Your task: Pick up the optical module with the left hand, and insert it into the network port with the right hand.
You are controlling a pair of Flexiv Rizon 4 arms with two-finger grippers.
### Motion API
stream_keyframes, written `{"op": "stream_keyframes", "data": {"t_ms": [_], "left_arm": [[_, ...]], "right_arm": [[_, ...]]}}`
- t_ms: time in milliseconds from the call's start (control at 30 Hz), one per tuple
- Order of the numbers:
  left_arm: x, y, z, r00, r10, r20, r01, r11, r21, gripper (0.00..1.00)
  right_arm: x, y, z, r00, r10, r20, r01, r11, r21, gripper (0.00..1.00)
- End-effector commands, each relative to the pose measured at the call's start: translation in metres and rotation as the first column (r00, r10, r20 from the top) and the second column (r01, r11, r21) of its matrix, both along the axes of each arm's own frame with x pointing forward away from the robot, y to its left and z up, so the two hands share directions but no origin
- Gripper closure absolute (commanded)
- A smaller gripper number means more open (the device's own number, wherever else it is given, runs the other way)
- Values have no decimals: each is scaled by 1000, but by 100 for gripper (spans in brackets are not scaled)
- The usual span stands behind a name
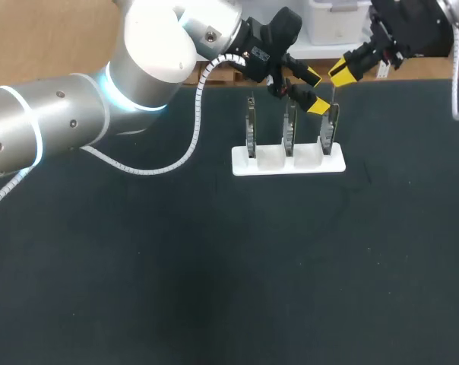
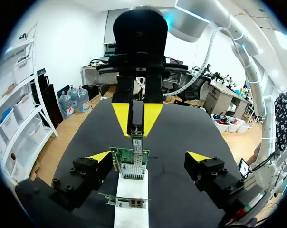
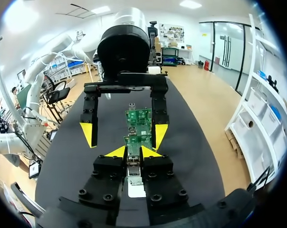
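A white stand [image 1: 288, 161] holds three upright network cards. My right gripper [image 1: 342, 74] hangs over the rightmost card [image 1: 330, 131], shut on the slim metal optical module [image 1: 333, 94], which points down at the card's top edge. In the left wrist view the module [image 2: 137, 127] is pinched between the right gripper's yellow tips, its end at the card [image 2: 131, 164]. My left gripper [image 2: 148, 156] stands wide open on either side of that card, holding nothing. In the right wrist view the module [image 3: 133, 164] sits between my right gripper's [image 3: 133, 152] tips.
The two other cards [image 1: 250, 125] [image 1: 289, 129] stand left of the rightmost one on the stand. The left arm [image 1: 77, 106] stretches across the back left of the black table [image 1: 214, 266]; the stand's base [image 2: 131, 190] lies under the left gripper.
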State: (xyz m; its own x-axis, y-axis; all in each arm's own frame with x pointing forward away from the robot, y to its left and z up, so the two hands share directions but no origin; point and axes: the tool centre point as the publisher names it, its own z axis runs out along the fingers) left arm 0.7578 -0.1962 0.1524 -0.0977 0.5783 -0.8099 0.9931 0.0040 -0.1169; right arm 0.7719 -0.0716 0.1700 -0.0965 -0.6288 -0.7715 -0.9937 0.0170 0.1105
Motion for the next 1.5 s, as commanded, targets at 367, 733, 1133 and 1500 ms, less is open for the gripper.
{"op": "stream_keyframes", "data": {"t_ms": [367,733,1133,1500], "left_arm": [[2,-1,0,1000,-2,-2,2,1000,4,0],[2,-1,0,1000,-2,-2,2,1000,4,0],[2,-1,0,1000,-2,-2,2,1000,4,0],[2,-1,0,1000,-2,-2,2,1000,4,0]], "right_arm": [[-3,-4,-10,999,-32,-13,32,999,4,100],[-3,-5,-14,999,-27,-18,27,1000,-7,100],[-5,-3,-15,1000,-19,-17,19,1000,-19,100],[-7,-3,-15,1000,-6,-21,5,1000,-27,93]]}}
